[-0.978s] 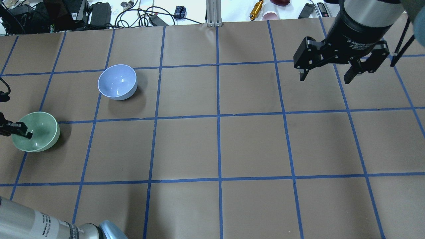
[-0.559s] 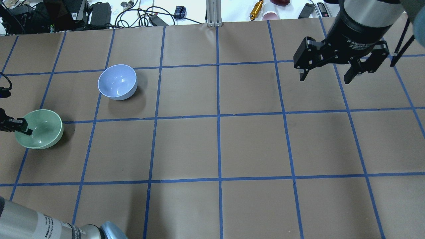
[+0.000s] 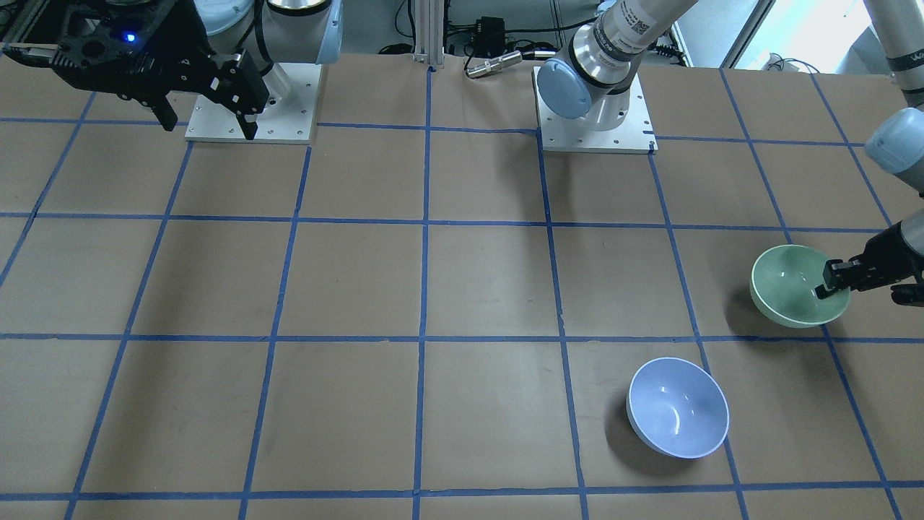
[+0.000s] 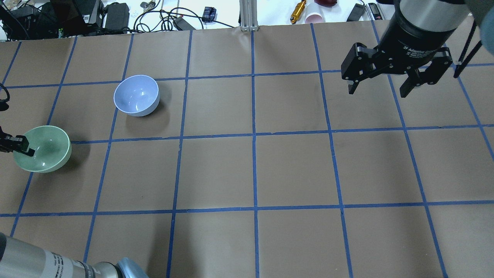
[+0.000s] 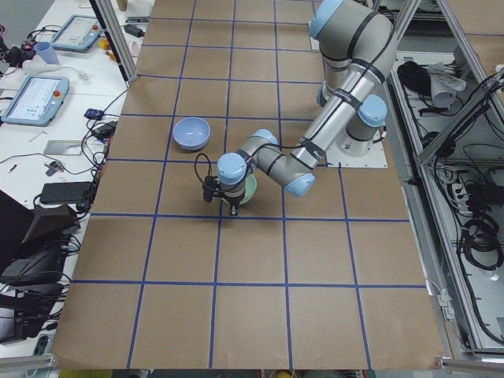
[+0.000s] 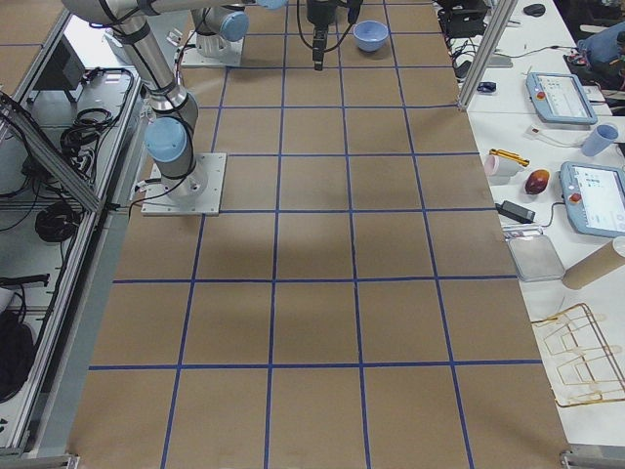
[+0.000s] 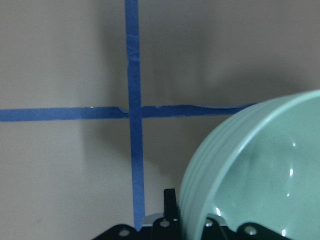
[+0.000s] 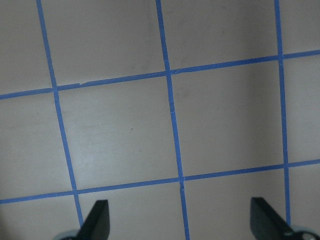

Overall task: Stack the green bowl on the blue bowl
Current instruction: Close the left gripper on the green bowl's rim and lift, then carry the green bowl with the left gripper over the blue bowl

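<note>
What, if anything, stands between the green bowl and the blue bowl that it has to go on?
Nothing visible does. Only the table and its tape lines show between the green bowl, held at its rim by the left gripper, and the blue bowl. The right gripper hangs far off.

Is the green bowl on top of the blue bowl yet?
Not yet. Done: the left gripper pinches the green bowl by its rim. In hand: lifting it; I cannot tell if it has left the table. Left: carry it to the empty blue bowl and set it inside. The right gripper hangs open, far away.
</note>
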{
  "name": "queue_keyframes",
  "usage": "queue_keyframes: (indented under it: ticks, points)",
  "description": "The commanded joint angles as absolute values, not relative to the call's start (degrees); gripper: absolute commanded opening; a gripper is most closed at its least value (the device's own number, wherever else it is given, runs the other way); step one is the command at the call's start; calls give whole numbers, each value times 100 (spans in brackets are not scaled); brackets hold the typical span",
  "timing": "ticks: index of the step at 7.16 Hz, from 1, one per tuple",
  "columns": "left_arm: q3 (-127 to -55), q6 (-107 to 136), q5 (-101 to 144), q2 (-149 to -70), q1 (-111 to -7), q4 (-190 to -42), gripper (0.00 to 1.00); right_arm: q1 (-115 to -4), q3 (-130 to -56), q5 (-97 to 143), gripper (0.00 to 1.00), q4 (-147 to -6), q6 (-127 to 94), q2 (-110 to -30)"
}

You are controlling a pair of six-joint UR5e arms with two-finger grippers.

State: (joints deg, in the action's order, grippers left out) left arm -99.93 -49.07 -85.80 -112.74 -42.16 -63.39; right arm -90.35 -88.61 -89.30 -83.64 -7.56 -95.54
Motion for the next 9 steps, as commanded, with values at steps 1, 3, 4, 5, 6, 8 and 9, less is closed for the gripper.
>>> queue_keyframes:
  ticks: [1,3,4,5,6,8,9]
  points:
    - [-9530,-4852,-8430,-11110,-4288,-7028,0,-9035,-8868,-8930,100,-8367,-756,-9554]
    - [-8994,-4372,-8280,-11004,-4656,-7828,0,-9035,-8859,-8930,100,-8358,-756,-9554]
    - [-8887,-4185,-7809,-11021,-4824,-7840,0,-9035,-8859,-8930,100,-8358,-756,-9554]
    - [-8807,-3983,-7605,-11056,-4930,-7849,0,-9026,-8868,-8930,100,-8358,-756,-9554]
    - [-8781,-3590,-7568,-11057,-5183,-7857,0,-9035,-8859,-8930,100,-8358,-756,-9554]
    - [-8763,-2738,-7559,-11065,-5772,-7823,0,-9035,-8859,-8930,100,-8367,-756,-9554]
    - [-8745,-2664,-7550,-11144,-5879,-7700,0,-9035,-8868,-8930,100,-8367,-756,-9554]
